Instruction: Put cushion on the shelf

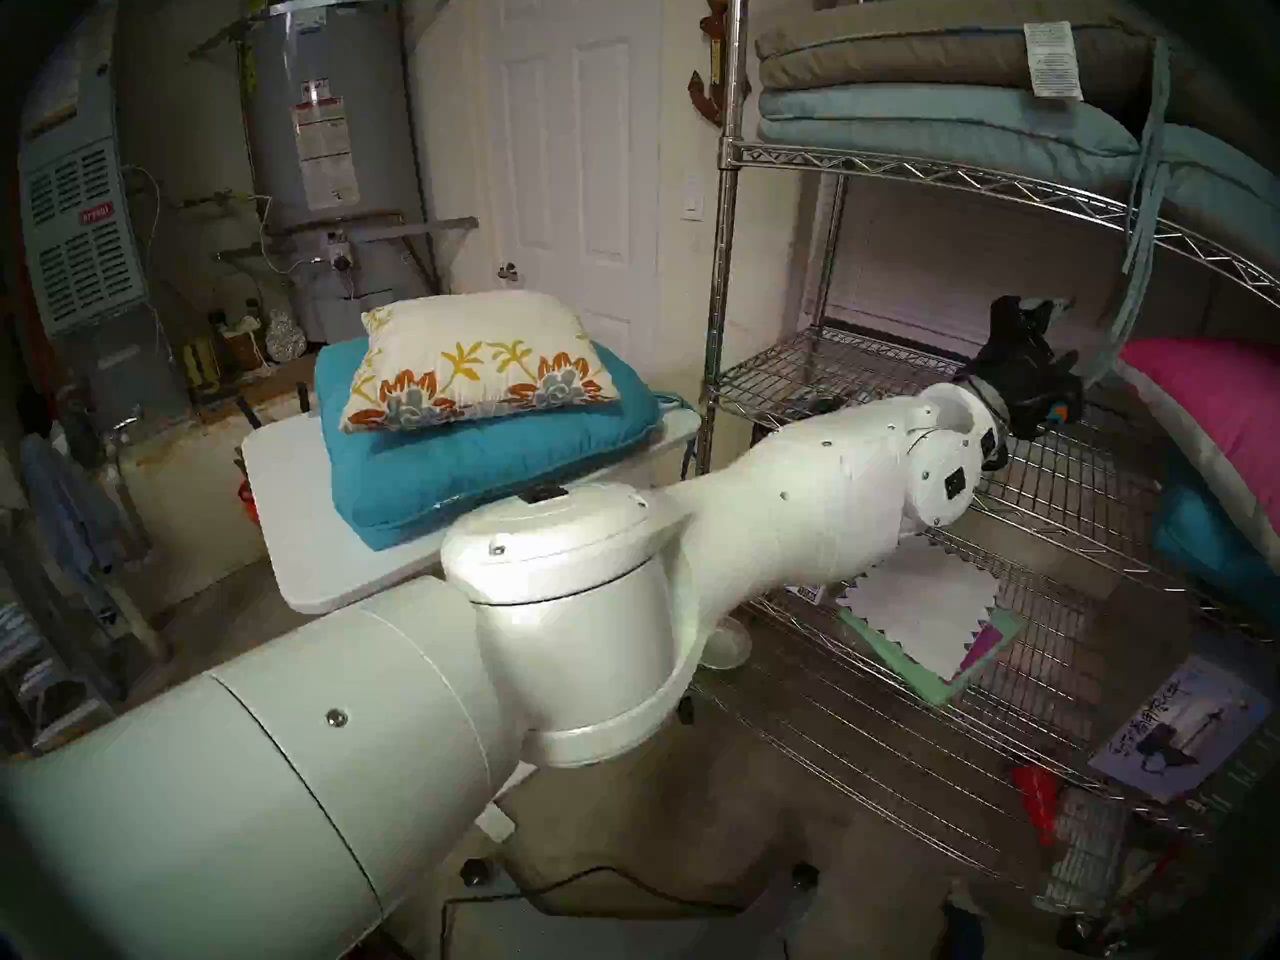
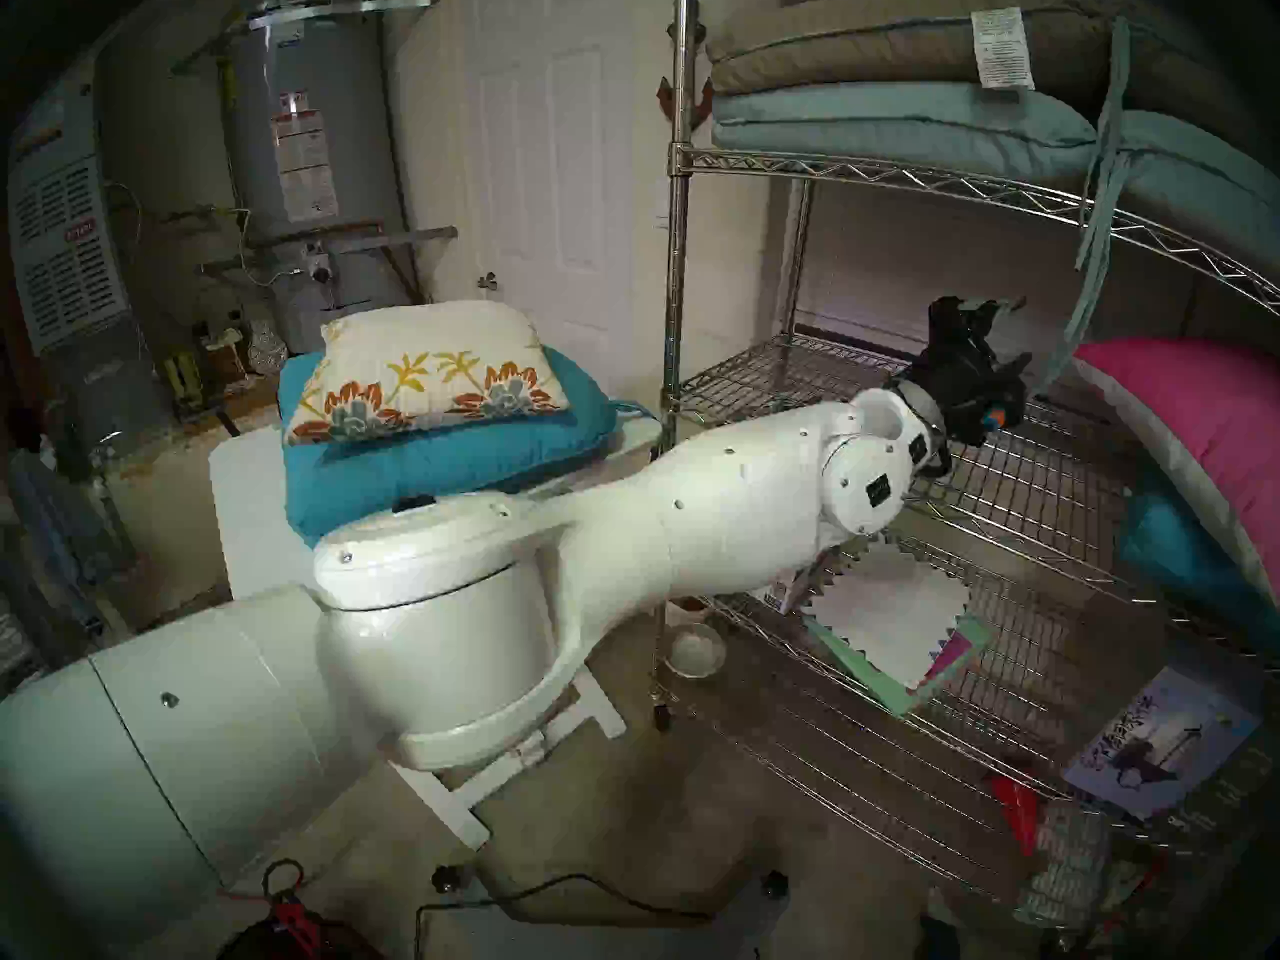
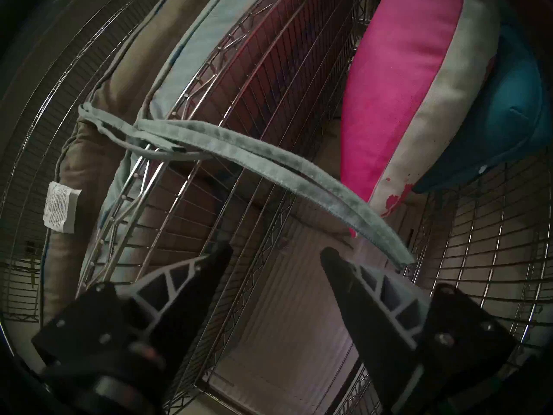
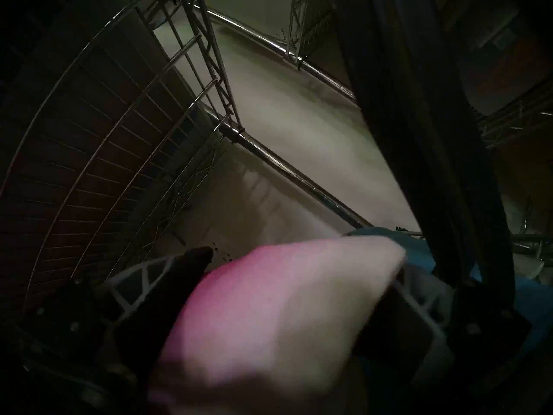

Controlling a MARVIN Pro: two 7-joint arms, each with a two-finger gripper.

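Observation:
The cream cushion [image 1: 478, 370] with orange flowers and yellow sprigs lies on a teal cushion [image 1: 485, 460] on a white table, left of the chrome wire shelf [image 1: 724, 245]. No gripper touches it. My left arm reaches into the shelf's middle tier. There my left gripper [image 1: 1025, 342] hovers open over the wire grid, with nothing between its fingers [image 3: 191, 285]. In the right wrist view my right gripper [image 4: 302, 263] stands wide open with a corner of the pink-to-white pillow [image 4: 284, 300] lying between its fingers.
The pink-to-white pillow [image 1: 1205, 397] and another teal cushion [image 1: 1205, 550] fill the middle tier's right end. Brown and pale blue pads [image 1: 935, 86] lie on the upper tier, their tie straps [image 3: 269, 154] hanging down. Papers [image 1: 921, 612] lie on lower tiers. A water heater [image 1: 325, 141] stands behind the table [image 1: 291, 522].

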